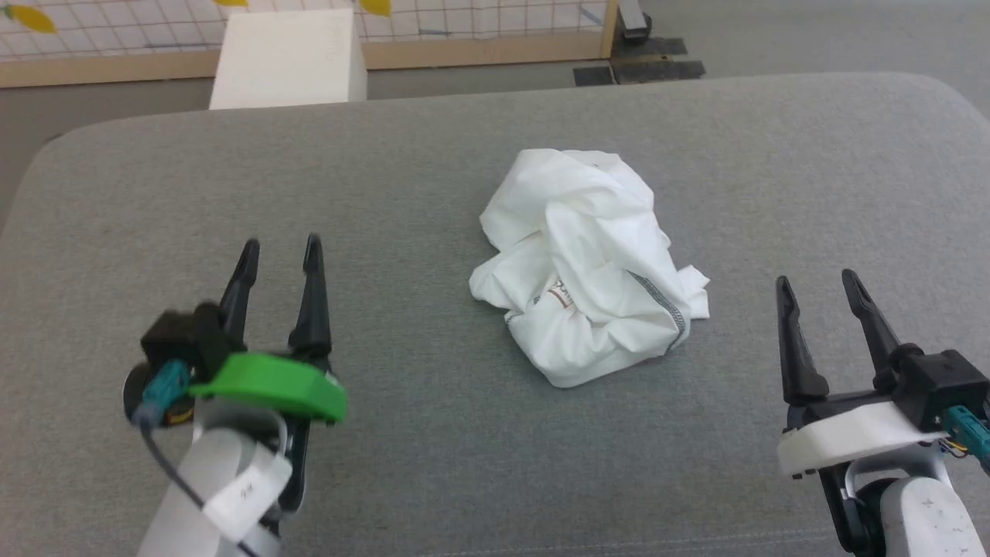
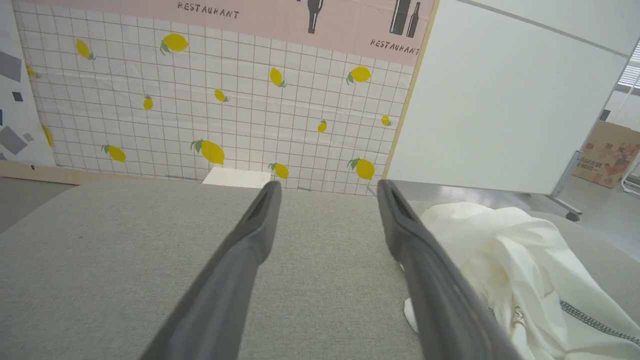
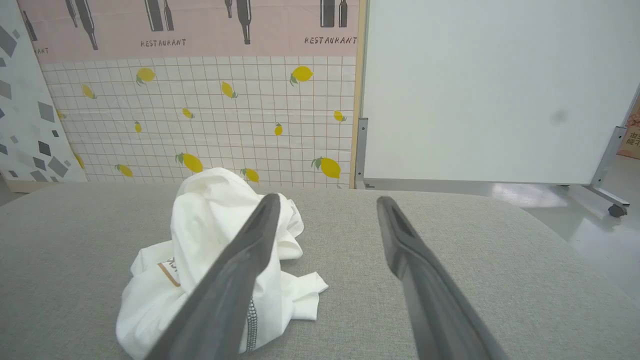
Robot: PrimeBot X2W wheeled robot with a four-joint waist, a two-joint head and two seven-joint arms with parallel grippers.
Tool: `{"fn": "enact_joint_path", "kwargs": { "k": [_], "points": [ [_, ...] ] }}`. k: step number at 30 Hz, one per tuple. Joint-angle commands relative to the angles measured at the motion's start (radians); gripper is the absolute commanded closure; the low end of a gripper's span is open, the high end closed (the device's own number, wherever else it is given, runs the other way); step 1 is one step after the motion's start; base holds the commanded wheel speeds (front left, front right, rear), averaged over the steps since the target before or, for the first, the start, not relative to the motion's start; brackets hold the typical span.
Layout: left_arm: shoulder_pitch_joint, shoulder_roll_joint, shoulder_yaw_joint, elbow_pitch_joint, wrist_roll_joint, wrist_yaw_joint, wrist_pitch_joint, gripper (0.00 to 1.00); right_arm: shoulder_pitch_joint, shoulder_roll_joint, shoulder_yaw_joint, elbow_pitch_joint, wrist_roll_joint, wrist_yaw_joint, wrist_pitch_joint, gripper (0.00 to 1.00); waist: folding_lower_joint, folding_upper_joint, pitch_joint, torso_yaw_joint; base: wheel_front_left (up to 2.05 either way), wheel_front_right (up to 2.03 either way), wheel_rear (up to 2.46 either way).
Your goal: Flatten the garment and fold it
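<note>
Head view: crumpled white shirt (image 1: 588, 263) lies mid worktop (image 1: 433, 464), slightly right of centre; left gripper (image 1: 281, 243) and right gripper (image 1: 816, 278) near front edge, fingers (image 1: 312, 294) spread, empty. Left wrist view: shirt beside right finger. Right wrist view: shirt behind left finger.

There is one crumpled white shirt (image 1: 588, 263), one white box (image 1: 286, 58), one grey table (image 1: 433, 170) and two tools: left tool (image 1: 281, 241), right tool (image 1: 816, 276).

White garment (image 1: 585, 263), crumpled in a heap, on grey surface (image 1: 433, 193)
</note>
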Motion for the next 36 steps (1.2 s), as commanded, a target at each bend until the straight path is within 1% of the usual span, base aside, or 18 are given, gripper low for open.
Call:
{"fn": "enact_joint_path", "kwargs": {
  "k": [1,6,10,18,19,22,26,31,33,34,36],
  "points": [
    [0.04,-0.005,0.015,-0.024,0.028,-0.008,-0.004,0.0,0.016,0.0,-0.002,-0.008,-0.009,-0.002,0.005,0.0,0.0,0.0,-0.019,0.023,0.0,0.0,0.0],
    [0.154,-0.033,0.074,-0.093,0.09,-0.034,-0.005,0.0,0.03,0.0,0.004,-0.02,-0.011,-0.002,0.022,0.0,0.0,0.0,-0.027,0.032,0.0,0.0,0.0],
    [0.209,-0.06,0.099,-0.11,0.129,-0.051,-0.005,0.0,0.037,0.0,0.008,-0.024,-0.01,-0.002,0.03,0.0,0.0,0.0,-0.027,0.037,0.0,0.0,0.0],
    [0.226,-0.106,0.137,-0.12,0.175,-0.079,-0.005,0.0,0.038,0.0,0.011,-0.033,-0.011,-0.002,0.038,0.0,0.0,0.0,-0.018,0.041,0.0,0.0,0.0],
    [0.211,-0.115,0.135,-0.118,0.191,-0.091,-0.005,0.0,0.036,0.0,0.012,-0.036,-0.01,-0.002,0.041,0.0,0.0,0.0,-0.013,0.041,0.0,0.0,0.0],
    [0.167,-0.124,0.103,-0.091,0.206,-0.109,-0.005,0.0,0.033,0.0,0.012,-0.04,-0.006,-0.002,0.04,0.0,0.0,0.0,-0.002,0.04,0.0,0.0,0.0],
    [0.068,-0.143,0.019,-0.002,0.206,-0.131,0.017,0.0,0.024,0.0,0.013,-0.04,0.001,-0.002,0.036,0.0,0.0,0.0,0.018,0.037,0.0,0.0,0.0],
    [-0.09,-0.16,-0.115,0.151,0.169,-0.145,0.132,0.0,0.012,0.0,0.025,-0.029,0.013,-0.002,0.028,0.0,0.0,0.0,0.045,0.02,0.0,0.0,0.0],
    [-0.147,-0.162,-0.172,0.21,0.135,-0.147,0.186,0.0,0.004,0.0,0.033,-0.022,0.018,-0.002,0.023,0.0,0.0,0.0,0.056,0.008,0.0,0.0,0.0],
    [-0.169,-0.162,-0.2,0.233,0.113,-0.144,0.209,0.0,0.0,0.0,0.037,-0.018,0.02,-0.002,0.021,0.0,0.0,0.0,0.06,0.001,0.0,0.0,0.0],
    [-0.214,-0.162,-0.255,0.28,0.061,-0.123,0.26,0.0,-0.008,0.0,0.046,-0.01,0.025,-0.002,0.017,0.0,0.0,0.0,0.071,-0.014,0.0,0.0,0.0]
  ]
}}
